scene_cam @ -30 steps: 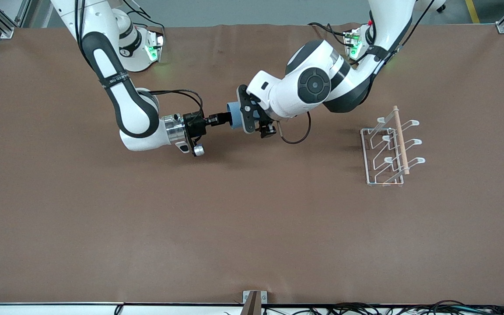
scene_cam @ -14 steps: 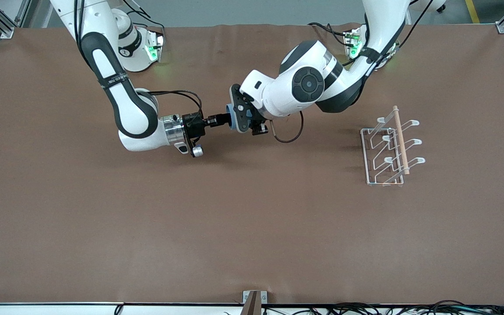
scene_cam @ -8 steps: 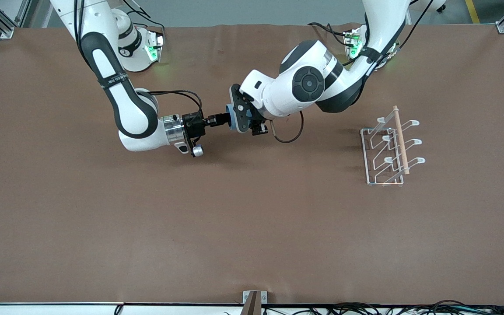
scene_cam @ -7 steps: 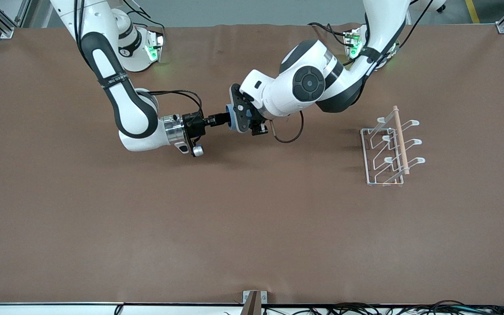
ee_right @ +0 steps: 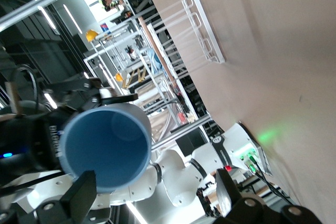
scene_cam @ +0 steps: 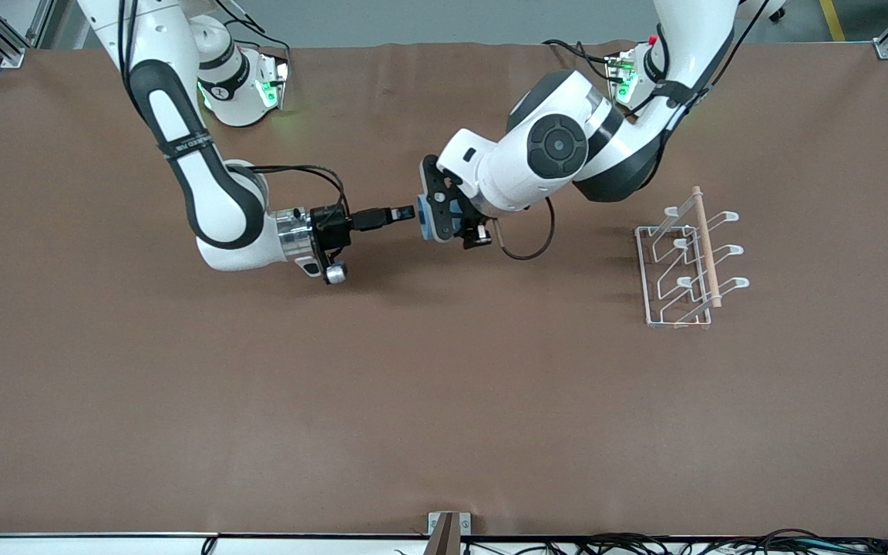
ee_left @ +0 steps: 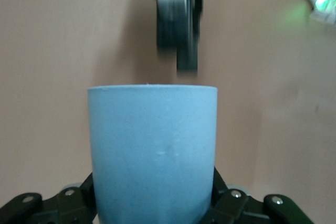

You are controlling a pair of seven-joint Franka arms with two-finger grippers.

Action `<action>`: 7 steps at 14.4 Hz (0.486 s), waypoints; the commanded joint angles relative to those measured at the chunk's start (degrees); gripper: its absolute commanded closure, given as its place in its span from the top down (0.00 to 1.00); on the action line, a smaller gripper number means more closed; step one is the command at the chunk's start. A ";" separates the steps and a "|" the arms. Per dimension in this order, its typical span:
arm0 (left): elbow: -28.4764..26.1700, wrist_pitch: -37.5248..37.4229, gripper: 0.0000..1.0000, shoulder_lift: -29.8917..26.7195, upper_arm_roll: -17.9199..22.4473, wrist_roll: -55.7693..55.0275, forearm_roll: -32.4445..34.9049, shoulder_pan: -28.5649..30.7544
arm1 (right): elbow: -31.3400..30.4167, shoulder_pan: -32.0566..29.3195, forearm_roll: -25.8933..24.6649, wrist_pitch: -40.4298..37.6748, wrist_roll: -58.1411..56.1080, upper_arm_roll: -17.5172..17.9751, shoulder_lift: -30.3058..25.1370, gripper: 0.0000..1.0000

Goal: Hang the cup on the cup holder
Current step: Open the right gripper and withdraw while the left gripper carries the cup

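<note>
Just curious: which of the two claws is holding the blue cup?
The left gripper holds the cup; the right gripper, open, has nothing in it.

Brown-covered table, white wire cup holder standing toward the left arm's end

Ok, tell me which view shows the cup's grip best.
The left wrist view: the cup fills it, clamped at its base by the left end effector. The right wrist view shows only its open mouth. In the front view it is a sliver mostly hidden by that end effector.
</note>
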 commanded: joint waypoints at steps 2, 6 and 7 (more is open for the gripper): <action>0.43 -8.75 0.35 -4.04 -0.03 1.06 7.54 2.89 | -0.46 -6.49 -5.37 -0.92 2.96 0.24 -1.85 1.00; 0.35 -16.31 0.16 -7.82 0.06 1.07 22.19 2.90 | -0.02 -15.28 -19.43 -0.66 5.94 0.07 -5.09 1.00; 0.35 -18.94 0.11 -8.10 -0.38 1.07 27.02 2.55 | 1.11 -17.30 -23.73 -0.48 6.48 -0.02 -5.80 1.00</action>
